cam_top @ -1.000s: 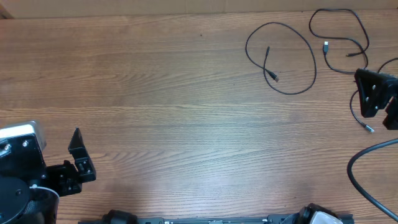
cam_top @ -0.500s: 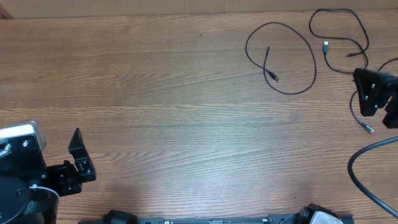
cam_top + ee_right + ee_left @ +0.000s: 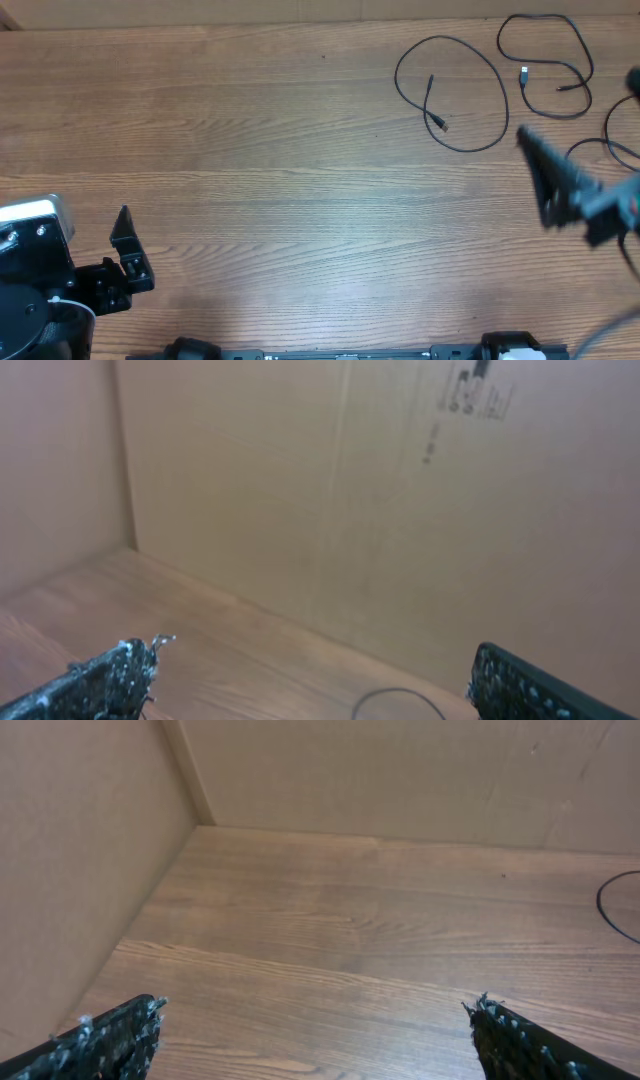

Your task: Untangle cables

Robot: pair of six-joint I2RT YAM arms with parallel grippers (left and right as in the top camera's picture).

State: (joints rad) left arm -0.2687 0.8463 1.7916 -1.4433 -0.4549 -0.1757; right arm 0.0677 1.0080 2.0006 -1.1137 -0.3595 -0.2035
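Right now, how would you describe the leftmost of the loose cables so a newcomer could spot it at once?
On the wooden table, look toward the far right corner. The leftmost cable there is thin and black, and forms one wide, open oval with a plug lying inside the ring. Its neighbour to the right is a crooked, narrower loop with a silver-tipped plug.
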